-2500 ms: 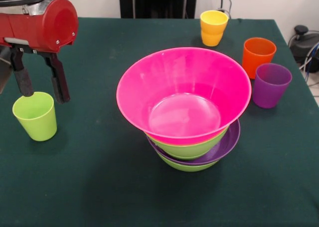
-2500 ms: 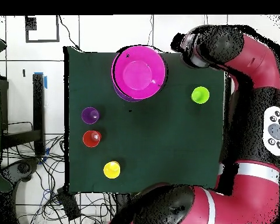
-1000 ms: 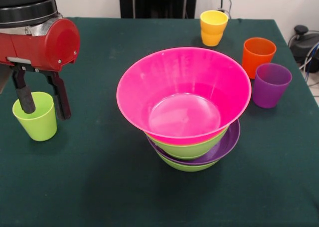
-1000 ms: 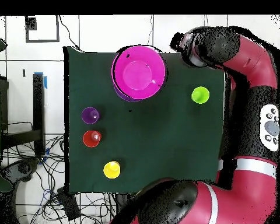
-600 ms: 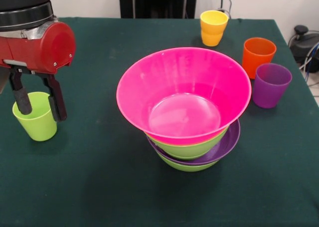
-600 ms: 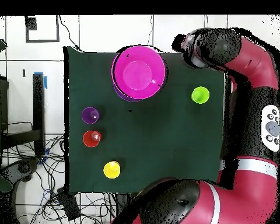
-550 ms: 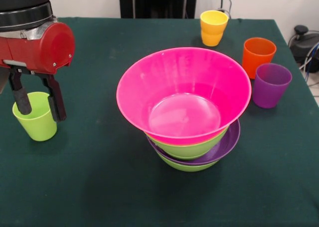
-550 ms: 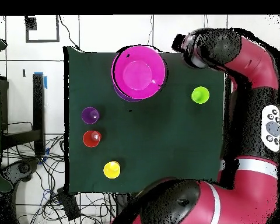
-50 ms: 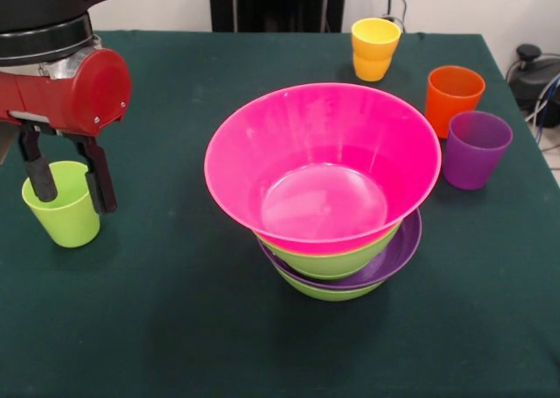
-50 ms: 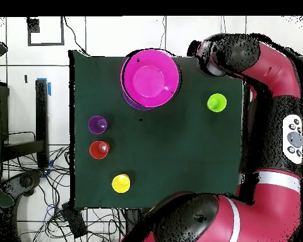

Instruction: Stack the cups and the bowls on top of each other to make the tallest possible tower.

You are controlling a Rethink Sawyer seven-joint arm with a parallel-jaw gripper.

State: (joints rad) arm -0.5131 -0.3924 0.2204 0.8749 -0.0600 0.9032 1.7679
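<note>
Dropped lower since before, with open jaws now above and to the near side of the lime green cup (image 9: 61,203), not squeezing yet. Cup at 9 o'clock of the tower (image 9: 328,197) on the tabletop (image 9: 175,328). Not yet in place for grabbing, then lifting into the pink bowl (image 9: 322,166).

Tower (image 9: 337,240): nested bowls near the table's middle. Wide pink bowl (image 9: 322,162) uppermost, upright, empty, glossy; beneath it a lime green bowl (image 9: 337,260), then a shallow purple bowl (image 9: 398,249), then another lime green bowl (image 9: 325,291) at the base.

Cups, all upright, empty and apart from the tower:
- lime green cup (image 9: 61,204), alone at one side of the table;
- yellow-orange cup (image 9: 374,48), at the far edge;
- orange cup (image 9: 452,99) and translucent purple cup (image 9: 474,149), just beside each other.
</note>
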